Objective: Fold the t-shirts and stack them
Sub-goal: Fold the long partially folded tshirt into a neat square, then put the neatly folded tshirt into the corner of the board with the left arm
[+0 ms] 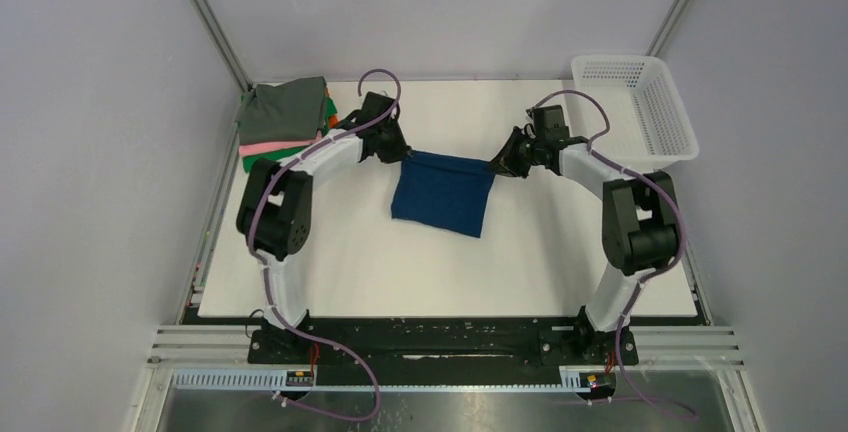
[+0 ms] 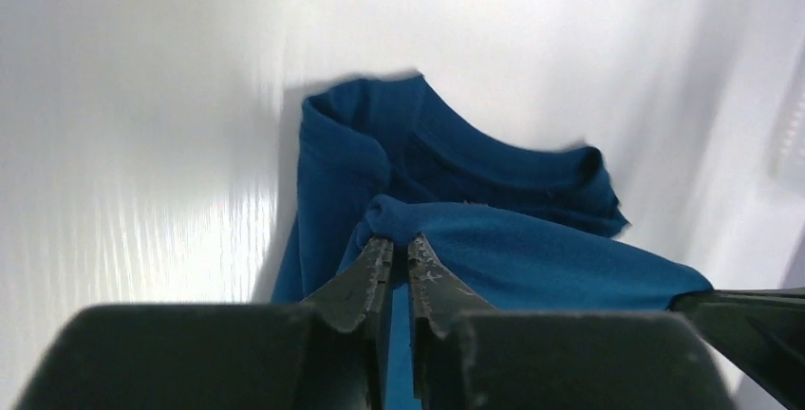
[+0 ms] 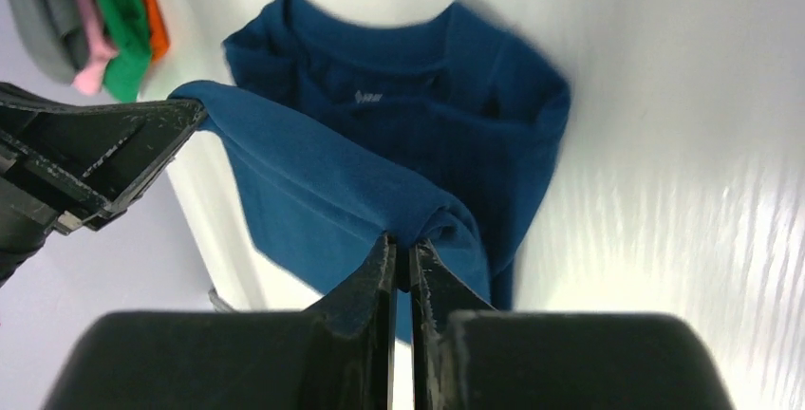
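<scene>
At mid-table, the dark blue t-shirt (image 1: 442, 192) is stretched between the left gripper (image 1: 403, 155) and the right gripper (image 1: 495, 164). Risk: each pinch takes only a small bunch of cloth, so an uneven pull could slip one corner free and spoil the fold. Both finger pairs are almost closed, each clamping one raised corner. The remainder drapes onto the table (image 1: 400, 272), well apart from the folded stack (image 1: 285, 122).

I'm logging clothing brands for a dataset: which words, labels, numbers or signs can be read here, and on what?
Nothing is legible.
Inside the collar of the dark blue t-shirt, a pale print: too small and blurred to read.
No other lettering shows.
</scene>
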Available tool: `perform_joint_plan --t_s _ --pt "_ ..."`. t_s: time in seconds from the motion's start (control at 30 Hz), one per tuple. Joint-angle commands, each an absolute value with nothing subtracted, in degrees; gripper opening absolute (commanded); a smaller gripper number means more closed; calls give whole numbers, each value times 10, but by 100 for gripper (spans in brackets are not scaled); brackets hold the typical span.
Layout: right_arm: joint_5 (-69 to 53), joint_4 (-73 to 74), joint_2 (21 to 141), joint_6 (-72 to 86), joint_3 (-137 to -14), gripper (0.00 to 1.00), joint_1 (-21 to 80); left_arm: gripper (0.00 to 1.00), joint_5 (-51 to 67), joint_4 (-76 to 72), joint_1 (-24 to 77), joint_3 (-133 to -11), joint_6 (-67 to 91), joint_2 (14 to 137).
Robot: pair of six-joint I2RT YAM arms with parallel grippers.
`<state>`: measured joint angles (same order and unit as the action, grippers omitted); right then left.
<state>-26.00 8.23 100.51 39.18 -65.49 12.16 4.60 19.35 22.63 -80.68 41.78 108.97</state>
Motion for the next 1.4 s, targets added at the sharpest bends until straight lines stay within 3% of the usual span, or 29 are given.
perform_joint_plan --t_s 0.0,0.03,0.1,0.17,0.23,0.53,0.7,0.83,0.9,0.93,1.0,1.03,1.37 --pt "-224 51 1088 379 -733 12 105 11 29 197 205 -904 381 1171" --pt "-231 67 1119 371 -778 15 103 22 38 209 200 -925 380 1190" --pt "-248 118 1163 350 -844 35 102 62 71 223 191 -965 374 1208" --pt "-243 135 1163 339 -859 52 103 94 74 223 189 -975 367 1202" --pt "-233 131 1136 328 -838 96 103 99 86 224 189 -970 349 1185" --pt "-202 71 960 338 -630 99 103 99 172 217 192 -865 305 1172" --pt "-198 64 884 337 -550 99 102 91 179 264 206 -891 292 1216" --pt "-176 74 830 332 -514 99 102 78 129 308 245 -916 280 1232" --pt "-166 79 803 326 -500 100 102 63 103 332 263 -933 278 1247" --pt "-160 85 789 324 -496 100 101 48 94 343 270 -941 276 1256" --pt "-149 93 758 312 -486 100 101 9 85 361 282 -958 271 1279" --pt "-145 96 744 306 -481 99 101 0 77 367 285 -966 269 1287" --pt "-86 100 667 272 -449 99 98 0 -228 449 288 -1061 200 1259"
